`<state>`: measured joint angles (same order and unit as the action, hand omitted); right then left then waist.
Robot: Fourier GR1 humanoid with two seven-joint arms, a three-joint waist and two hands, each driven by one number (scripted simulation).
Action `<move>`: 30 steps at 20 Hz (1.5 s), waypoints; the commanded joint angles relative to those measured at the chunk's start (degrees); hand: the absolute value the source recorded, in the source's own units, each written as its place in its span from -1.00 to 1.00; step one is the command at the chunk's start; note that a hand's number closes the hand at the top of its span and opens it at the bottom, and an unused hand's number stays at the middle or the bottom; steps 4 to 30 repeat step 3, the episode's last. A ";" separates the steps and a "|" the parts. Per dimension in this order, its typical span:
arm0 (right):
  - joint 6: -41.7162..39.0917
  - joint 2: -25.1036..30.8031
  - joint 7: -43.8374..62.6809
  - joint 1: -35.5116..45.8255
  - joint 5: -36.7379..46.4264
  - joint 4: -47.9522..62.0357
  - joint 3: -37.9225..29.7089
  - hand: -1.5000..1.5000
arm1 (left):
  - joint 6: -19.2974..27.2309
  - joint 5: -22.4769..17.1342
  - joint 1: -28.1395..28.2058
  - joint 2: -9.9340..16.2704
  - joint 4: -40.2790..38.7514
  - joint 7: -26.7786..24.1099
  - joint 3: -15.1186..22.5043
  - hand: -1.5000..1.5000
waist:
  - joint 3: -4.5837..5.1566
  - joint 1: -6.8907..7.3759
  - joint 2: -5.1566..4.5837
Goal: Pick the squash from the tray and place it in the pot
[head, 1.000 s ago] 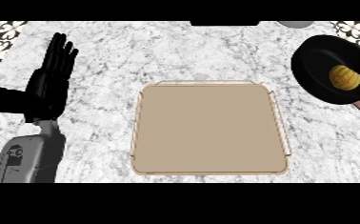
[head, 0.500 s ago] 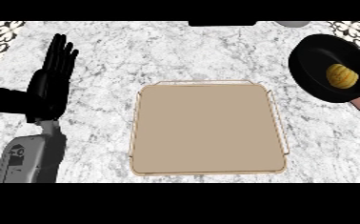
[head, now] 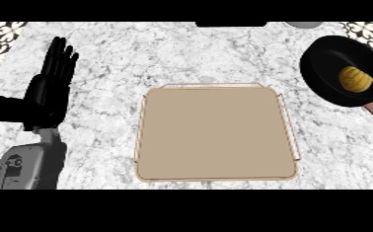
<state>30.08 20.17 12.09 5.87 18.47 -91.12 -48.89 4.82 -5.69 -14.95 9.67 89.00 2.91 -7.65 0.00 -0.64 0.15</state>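
Note:
A yellow squash [head: 354, 78] lies inside the black pot [head: 328, 63] at the right edge of the head view. The beige tray [head: 215, 132] sits in the middle of the counter with nothing on it. My left hand [head: 50, 90] rests open at the left, fingers straight and pointing up, well apart from the tray. My right hand does not show anywhere.
The marble counter [head: 146, 53] spreads around the tray. A dark object [head: 230, 24] sits at the far edge, with a grey round thing [head: 304, 24] beside it. A small reddish piece [head: 368, 107] shows at the pot's lower right.
The pot with the squash sits slightly further left and higher in the view than before. The left hand has moved slightly left and down, and the tray has not moved.

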 commanded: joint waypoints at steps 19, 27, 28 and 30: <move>-4.10 1.54 -1.11 -7.03 -6.68 -2.73 -4.28 -1.00 | 1.03 1.72 -1.32 -1.42 -0.80 -0.21 1.67 0.00 | 0.00 0.19 -0.09; -4.10 1.54 -1.11 -7.03 -6.68 -2.73 -4.28 -1.00 | 1.03 1.72 -1.32 -1.42 -0.80 -0.21 1.67 0.00 | 0.00 0.19 -0.09; -4.10 1.54 -1.11 -7.03 -6.68 -2.73 -4.28 -1.00 | 1.03 1.72 -1.32 -1.42 -0.80 -0.21 1.67 0.00 | 0.00 0.19 -0.09; -4.10 1.54 -1.11 -7.03 -6.68 -2.73 -4.28 -1.00 | 1.03 1.72 -1.32 -1.42 -0.80 -0.21 1.67 0.00 | 0.00 0.19 -0.09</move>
